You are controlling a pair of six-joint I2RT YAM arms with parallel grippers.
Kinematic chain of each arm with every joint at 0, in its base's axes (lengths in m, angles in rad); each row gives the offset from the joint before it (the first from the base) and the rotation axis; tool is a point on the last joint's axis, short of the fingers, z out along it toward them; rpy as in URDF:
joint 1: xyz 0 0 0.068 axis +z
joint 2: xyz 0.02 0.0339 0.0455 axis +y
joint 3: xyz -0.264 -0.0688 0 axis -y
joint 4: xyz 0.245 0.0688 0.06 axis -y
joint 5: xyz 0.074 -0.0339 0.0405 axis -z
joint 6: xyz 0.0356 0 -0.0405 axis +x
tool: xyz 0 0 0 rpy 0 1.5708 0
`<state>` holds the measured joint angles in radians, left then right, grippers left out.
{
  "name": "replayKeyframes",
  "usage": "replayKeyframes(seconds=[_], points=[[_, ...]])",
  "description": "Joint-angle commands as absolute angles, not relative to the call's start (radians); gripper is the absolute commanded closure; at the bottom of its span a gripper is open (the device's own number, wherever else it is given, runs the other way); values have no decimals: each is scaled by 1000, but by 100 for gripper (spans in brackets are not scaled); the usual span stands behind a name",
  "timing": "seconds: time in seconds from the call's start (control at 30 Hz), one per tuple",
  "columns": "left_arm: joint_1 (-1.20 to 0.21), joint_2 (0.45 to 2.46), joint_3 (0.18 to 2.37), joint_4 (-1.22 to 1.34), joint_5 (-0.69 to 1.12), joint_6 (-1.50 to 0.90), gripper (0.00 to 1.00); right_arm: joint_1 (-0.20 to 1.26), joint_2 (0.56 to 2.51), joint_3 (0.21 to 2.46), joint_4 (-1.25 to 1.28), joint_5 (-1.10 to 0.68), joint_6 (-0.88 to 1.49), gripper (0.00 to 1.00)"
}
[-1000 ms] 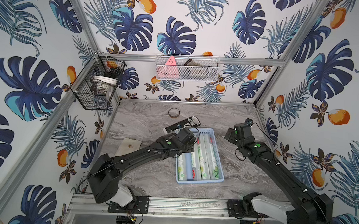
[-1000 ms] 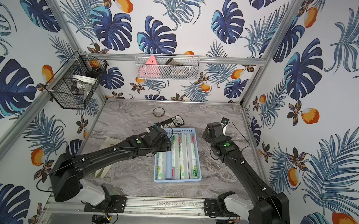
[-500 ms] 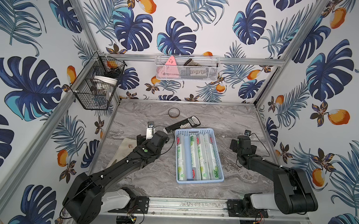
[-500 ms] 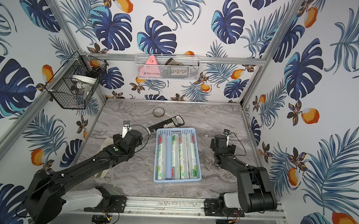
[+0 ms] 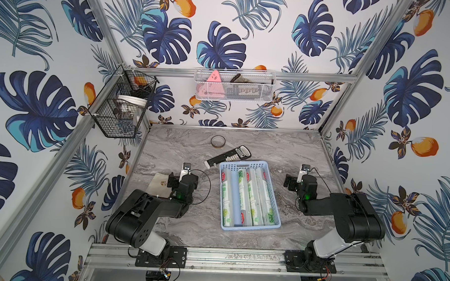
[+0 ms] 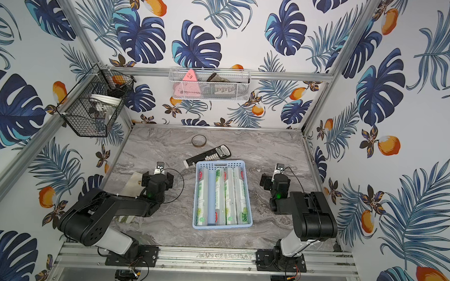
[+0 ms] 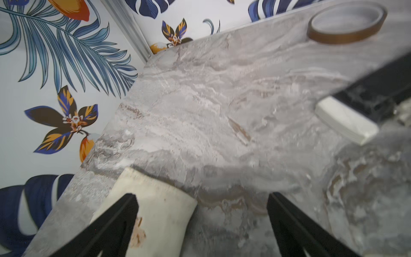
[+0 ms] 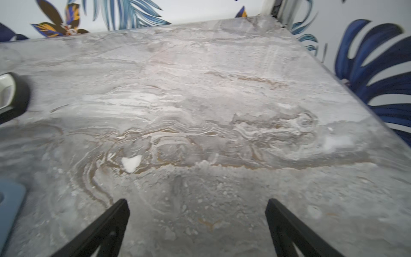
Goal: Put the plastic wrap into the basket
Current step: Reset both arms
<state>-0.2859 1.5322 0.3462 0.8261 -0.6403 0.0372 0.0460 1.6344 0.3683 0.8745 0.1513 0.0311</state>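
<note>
The light blue basket (image 5: 243,163) (image 6: 221,163) stands mid-table in both top views. Several rolls of plastic wrap (image 5: 253,196) (image 6: 227,195) lie side by side inside it, whitish with green print. My left gripper (image 5: 182,178) (image 6: 157,180) hovers left of the basket, open and empty. In the left wrist view its jaws (image 7: 201,197) stand wide over marble and a beige pouch (image 7: 155,211). My right gripper (image 5: 298,182) (image 6: 274,182) sits right of the basket, open too (image 8: 196,201), above bare marble. A basket corner (image 8: 11,200) shows at that view's edge.
A tape ring (image 5: 218,141) (image 7: 347,24) and a black keypad device (image 5: 228,156) (image 7: 347,122) lie behind the basket. The beige pouch (image 5: 160,182) lies by the left wall. A black wire basket (image 5: 122,109) and a white mesh basket (image 5: 233,86) hang on the walls.
Both arms have drawn back from the basket and folded toward the front rail. The left gripper left the basket's side and its jaws spread wider.
</note>
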Motion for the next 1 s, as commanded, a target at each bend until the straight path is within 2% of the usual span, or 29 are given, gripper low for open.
replayKeyframes(seconds=[0.0, 0.07, 0.2, 0.23, 0.3, 0.4, 0.73, 0.97], points=[[-233, 1584, 308, 1102, -485, 60, 1, 47, 1662, 366, 1030, 89, -10, 0], [-221, 1574, 292, 1117, -451, 52, 1, 48, 1649, 399, 934, 85, 0, 0], [-152, 1622, 277, 1142, -330, 11, 1, 43, 1666, 422, 912, 121, 27, 0], [-143, 1672, 281, 1233, -352, 14, 1, 43, 1663, 424, 905, 121, 28, 0], [-129, 1616, 338, 1023, -337, -29, 1, 42, 1670, 418, 934, 123, 22, 0], [-89, 1626, 365, 982, -320, -63, 1, 43, 1666, 411, 941, 132, 22, 0], [-113, 1637, 358, 1018, -358, -35, 1, 43, 1668, 417, 931, 130, 23, 0], [-95, 1635, 372, 983, -312, -44, 1, 43, 1669, 418, 929, 129, 23, 0]])
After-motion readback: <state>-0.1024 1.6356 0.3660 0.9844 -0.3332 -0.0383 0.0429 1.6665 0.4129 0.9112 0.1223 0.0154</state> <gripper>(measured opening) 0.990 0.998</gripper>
